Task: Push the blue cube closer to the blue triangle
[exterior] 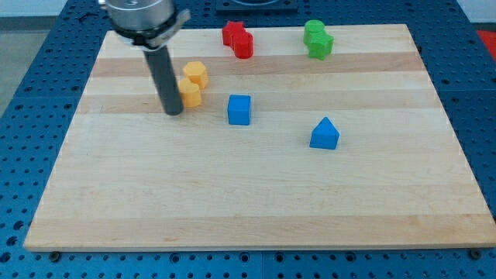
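Your rod had no claw and held nothing; my tip sat touching the yellow blocks, left of the blue cube. Pushing straight right risked dragging yellow along, or skewing the cube past the blue triangle.

My arm comes down from the far left, its dark rod stands straight up, and my tip rests low on the left side.
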Available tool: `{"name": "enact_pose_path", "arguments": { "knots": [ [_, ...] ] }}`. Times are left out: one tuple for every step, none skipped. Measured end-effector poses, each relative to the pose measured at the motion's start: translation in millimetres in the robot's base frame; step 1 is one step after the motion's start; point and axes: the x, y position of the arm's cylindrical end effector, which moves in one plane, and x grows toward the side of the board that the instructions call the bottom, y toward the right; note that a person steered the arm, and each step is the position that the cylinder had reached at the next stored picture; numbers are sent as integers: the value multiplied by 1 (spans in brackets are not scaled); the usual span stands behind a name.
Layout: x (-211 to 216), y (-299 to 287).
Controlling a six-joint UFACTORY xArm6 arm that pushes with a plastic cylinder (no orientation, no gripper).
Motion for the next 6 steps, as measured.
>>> {"name": "enact_pose_path", "arguments": {
  "knots": [
    [-5,15],
    [-26,9],
    [-17,15],
    [-3,61],
    [4,115],
    [5,152]
  ]
}}
